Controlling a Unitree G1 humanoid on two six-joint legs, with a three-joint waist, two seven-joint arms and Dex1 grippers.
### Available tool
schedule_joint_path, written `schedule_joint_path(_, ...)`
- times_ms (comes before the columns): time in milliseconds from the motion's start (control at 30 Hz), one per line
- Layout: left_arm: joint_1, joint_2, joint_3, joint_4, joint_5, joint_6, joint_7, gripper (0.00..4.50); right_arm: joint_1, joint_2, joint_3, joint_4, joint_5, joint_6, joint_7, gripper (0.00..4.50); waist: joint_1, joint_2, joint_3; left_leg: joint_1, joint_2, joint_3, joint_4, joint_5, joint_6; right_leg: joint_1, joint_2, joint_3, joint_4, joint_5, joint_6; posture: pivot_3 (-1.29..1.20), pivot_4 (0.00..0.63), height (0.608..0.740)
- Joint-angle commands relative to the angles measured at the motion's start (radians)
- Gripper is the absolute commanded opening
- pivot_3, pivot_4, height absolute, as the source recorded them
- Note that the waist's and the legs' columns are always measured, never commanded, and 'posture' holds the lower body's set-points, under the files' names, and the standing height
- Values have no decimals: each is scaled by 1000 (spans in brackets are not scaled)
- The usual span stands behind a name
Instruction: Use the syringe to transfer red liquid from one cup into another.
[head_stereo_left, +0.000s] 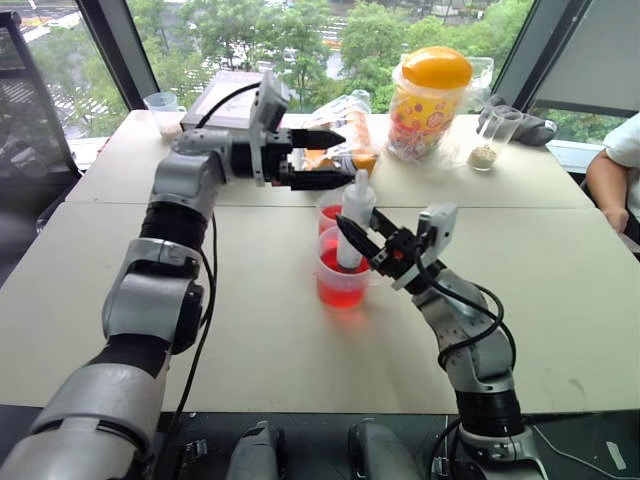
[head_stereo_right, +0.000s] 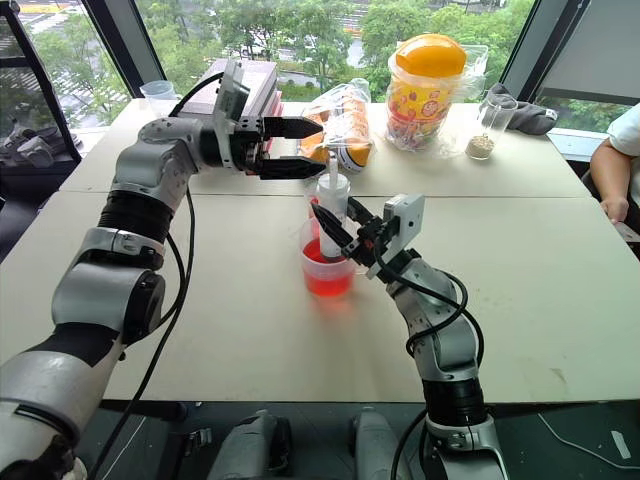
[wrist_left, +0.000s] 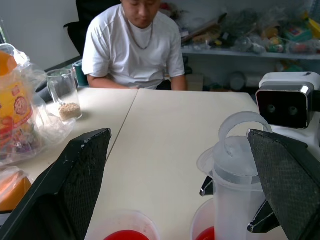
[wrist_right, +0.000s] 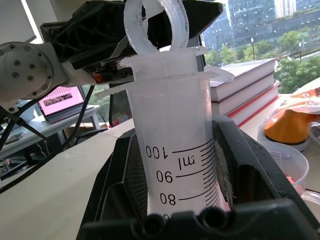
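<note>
The syringe (head_stereo_left: 356, 212) stands upright with its lower end inside the larger cup (head_stereo_left: 343, 283), which holds red liquid (head_stereo_left: 342, 288). My right gripper (head_stereo_left: 351, 243) is shut on the syringe barrel (wrist_right: 175, 150) from the right, just above the cup's rim. Right behind the larger cup stands the smaller cup (head_stereo_left: 327, 214), also with red liquid in it. My left gripper (head_stereo_left: 322, 157) is open and level, pointing right. Its fingers (wrist_left: 77, 185) end just short of the white plunger ring (wrist_left: 243, 131) at the syringe's top, which sits close to one finger (wrist_left: 285, 185).
Along the table's far side are a snack jar with a yellow lid (head_stereo_left: 430, 98), a bag of orange snacks (head_stereo_left: 345, 125), a stack of books (head_stereo_left: 222, 100), a glass jar (head_stereo_left: 487, 140) and a small plastic cup (head_stereo_left: 162, 106). A person (wrist_left: 134, 47) sits at the right end.
</note>
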Motion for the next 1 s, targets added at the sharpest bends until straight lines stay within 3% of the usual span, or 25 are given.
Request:
schedule_joint_path(33, -33, -2, -3, -2, 20, -28, -15, 4500, -5, -6, 6, -25, 3, -29, -8, 1446, 0, 0, 0, 0, 0, 0, 0, 0, 0, 0, 0, 0, 0, 0, 0, 0, 150, 740)
schedule_joint_path(500, -40, -69, 6, 55, 42, -43, 6, 4500, 8, -60, 50, -37, -4, -17, 4, 1446, 1, 0, 0, 0, 0, 0, 0, 0, 0, 1, 0, 0, 0, 0, 0, 0, 150, 740)
schedule_joint_path(800, -37, -80, 19, 49, 37, -38, -15, 156, 6, -72, 60, -42, 5, -8, 4, 1446, 2, 0, 0, 0, 0, 0, 0, 0, 0, 1, 0, 0, 0, 0, 0, 0, 150, 740)
schedule_joint_path(1000, -63, -73, 40, 55, 30, -39, -3, 68, 5, -82, 63, -45, 31, 23, 17, 1446, 1, 0, 0, 0, 0, -1, 0, 0, 0, 0, 0, 0, 0, 0, 0, 0, 150, 740)
